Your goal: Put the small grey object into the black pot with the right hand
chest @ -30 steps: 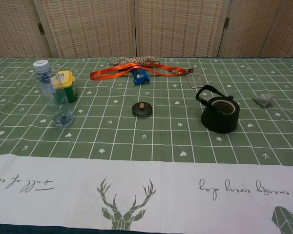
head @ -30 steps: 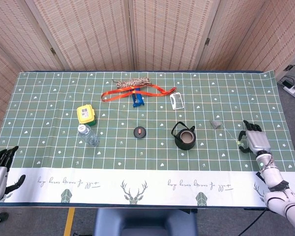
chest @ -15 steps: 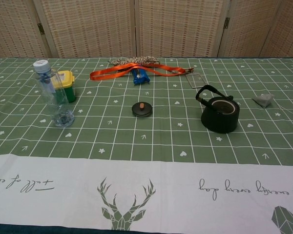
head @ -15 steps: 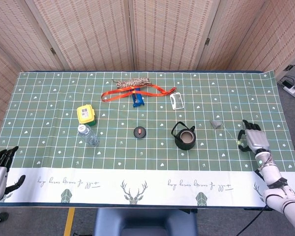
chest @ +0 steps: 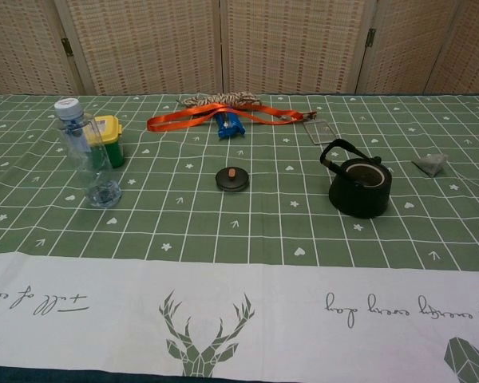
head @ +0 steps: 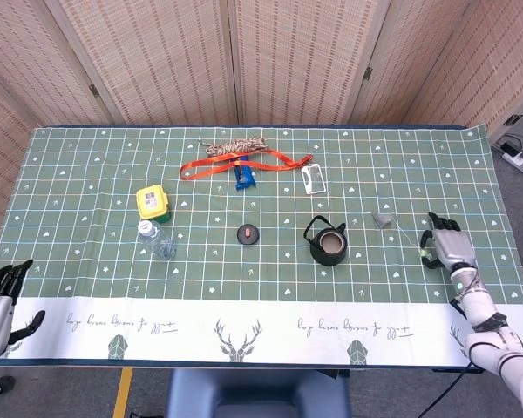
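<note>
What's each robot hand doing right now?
Left robot hand: open, holds nothing, off the table's near-left corner.
Right robot hand: open, holds nothing, on the cloth apart from the grey object.

The right robot hand [head: 446, 243] sits low at the tabletop's right edge, fingers apart and holding nothing, its forearm running back toward the lower right corner. The left robot hand [head: 0, 292] hangs off the lower left corner, fingers apparently spread, partly cropped.
</note>
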`<state>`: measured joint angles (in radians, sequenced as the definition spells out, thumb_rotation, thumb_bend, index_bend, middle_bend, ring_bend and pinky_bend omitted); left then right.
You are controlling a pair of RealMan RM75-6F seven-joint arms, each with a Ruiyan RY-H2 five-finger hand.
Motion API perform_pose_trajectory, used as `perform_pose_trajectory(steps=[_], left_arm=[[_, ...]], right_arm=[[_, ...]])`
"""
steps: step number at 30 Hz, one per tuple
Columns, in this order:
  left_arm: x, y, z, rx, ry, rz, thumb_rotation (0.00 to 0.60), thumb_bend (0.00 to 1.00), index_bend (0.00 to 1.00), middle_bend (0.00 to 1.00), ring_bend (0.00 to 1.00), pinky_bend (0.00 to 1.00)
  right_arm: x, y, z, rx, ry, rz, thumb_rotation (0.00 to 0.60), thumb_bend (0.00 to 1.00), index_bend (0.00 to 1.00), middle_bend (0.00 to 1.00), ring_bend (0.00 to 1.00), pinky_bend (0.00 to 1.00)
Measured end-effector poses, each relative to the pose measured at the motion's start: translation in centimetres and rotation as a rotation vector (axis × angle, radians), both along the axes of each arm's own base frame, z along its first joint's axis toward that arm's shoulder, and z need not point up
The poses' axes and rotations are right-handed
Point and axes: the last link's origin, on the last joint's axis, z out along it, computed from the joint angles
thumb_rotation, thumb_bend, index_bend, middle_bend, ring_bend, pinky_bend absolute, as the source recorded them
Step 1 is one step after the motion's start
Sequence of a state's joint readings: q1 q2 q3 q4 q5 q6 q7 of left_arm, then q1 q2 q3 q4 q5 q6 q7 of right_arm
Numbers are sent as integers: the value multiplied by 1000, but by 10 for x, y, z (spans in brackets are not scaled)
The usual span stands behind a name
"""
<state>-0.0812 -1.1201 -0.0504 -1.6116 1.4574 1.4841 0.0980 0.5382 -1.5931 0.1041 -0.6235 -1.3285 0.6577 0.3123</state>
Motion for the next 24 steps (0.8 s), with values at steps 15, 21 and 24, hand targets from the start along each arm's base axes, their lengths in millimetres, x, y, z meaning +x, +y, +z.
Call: perform_pose_trajectory(steps=[15, 21, 24], left_arm=[[0, -1, 0, 0, 6, -3, 600, 267, 49, 110, 86, 96], [0, -1, -1, -2, 7, -5, 600, 267, 42, 110, 85, 90], [0, -1, -1, -3, 8, -7, 600, 267, 41, 110, 85, 85]], right_arm=[[1, -2, -3, 13, 20, -1, 600, 357, 523, 0, 0, 0], [1, -2, -3, 12, 21, -1, 600, 364, 539, 0, 0, 0], [0, -2, -2, 13, 27, 0, 600, 365, 544, 0, 0, 0]])
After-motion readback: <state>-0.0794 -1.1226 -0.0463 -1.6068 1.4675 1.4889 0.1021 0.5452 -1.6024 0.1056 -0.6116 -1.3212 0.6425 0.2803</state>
